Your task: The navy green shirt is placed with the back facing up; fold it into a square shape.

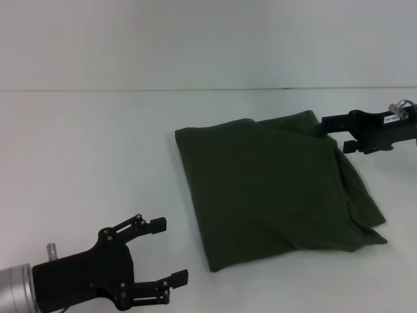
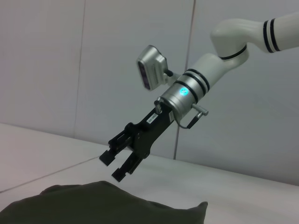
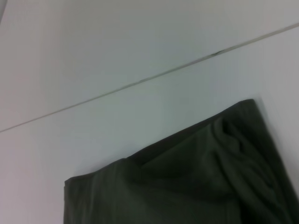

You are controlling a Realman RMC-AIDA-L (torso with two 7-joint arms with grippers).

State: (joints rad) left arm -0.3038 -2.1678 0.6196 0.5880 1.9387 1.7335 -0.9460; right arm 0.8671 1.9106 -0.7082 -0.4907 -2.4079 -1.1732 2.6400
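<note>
Spread wide, the left gripper point(image 1: 166, 251) hangs over bare white table point(image 1: 85, 163) well apart from the navy green shirt point(image 1: 273, 189), out beyond the shirt's near left corner, with both black fingers pointing toward the cloth and touching nothing. On the far side, the right gripper point(image 1: 330, 128) sits at the shirt's far right corner; in the left wrist view the same gripper point(image 2: 116, 165) shows its two fingers parted with a clear gap between them, poised just above the raised edge of the shirt point(image 2: 93, 205) and not gripping it. Whether a fingertip grazes the fabric cannot be told from the head view, where the fingers meet the cloth's edge. As for the shirt itself, it lies flat on the table as a folded, roughly four-sided navy green block, plain side up, with its layers stacked and a loose fold bulging along the right edge down to the near right corner. From the right wrist view, the shirt point(image 3: 187, 182) shows its far edge and corner, with soft creases near that corner, resting on the pale surface.
</note>
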